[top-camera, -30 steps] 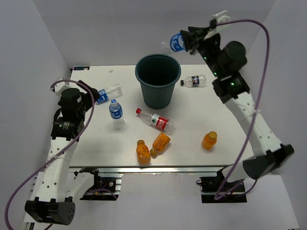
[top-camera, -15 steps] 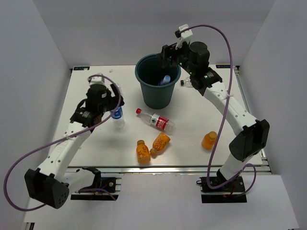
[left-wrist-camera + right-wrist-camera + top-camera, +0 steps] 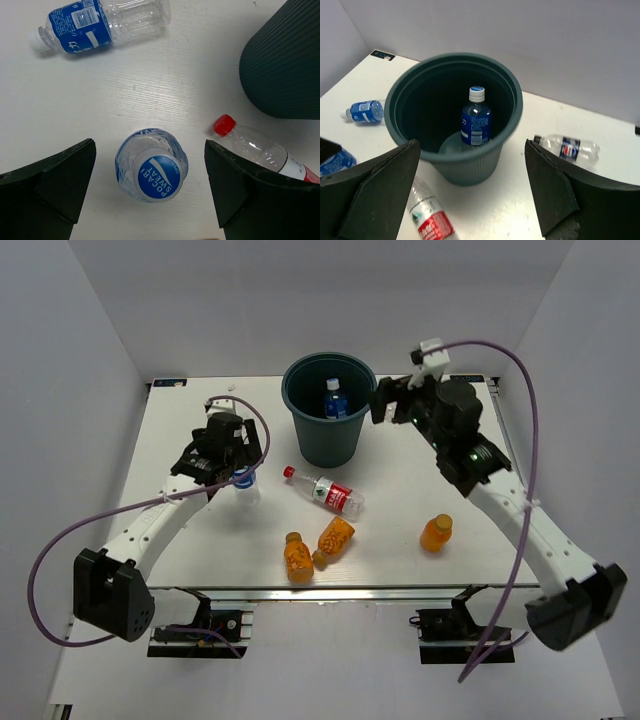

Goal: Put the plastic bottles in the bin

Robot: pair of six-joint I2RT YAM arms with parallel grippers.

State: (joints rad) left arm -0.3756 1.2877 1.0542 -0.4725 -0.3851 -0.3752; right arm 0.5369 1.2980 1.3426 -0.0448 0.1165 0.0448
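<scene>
Left claw (image 3: 149, 150): released. Your fingers stand apart on either side of one upright clear ridged plastic bottle (image 3: 151, 171) with a blue cap label, not touching it. Beyond it lies one clear blue-labelled bottle (image 3: 100, 22), and to its right one clear red-capped bottle (image 3: 250, 147).

Right claw (image 3: 470, 150): released, empty, near one dark green ribbed round bin (image 3: 515, 100). The bin holds one upright blue-labelled bottle (image 3: 476, 120). To the claw's right lies one clear dark-labelled bottle (image 3: 567, 148).

Toward the bases: three orange plastic bottles (image 3: 298, 558).
</scene>
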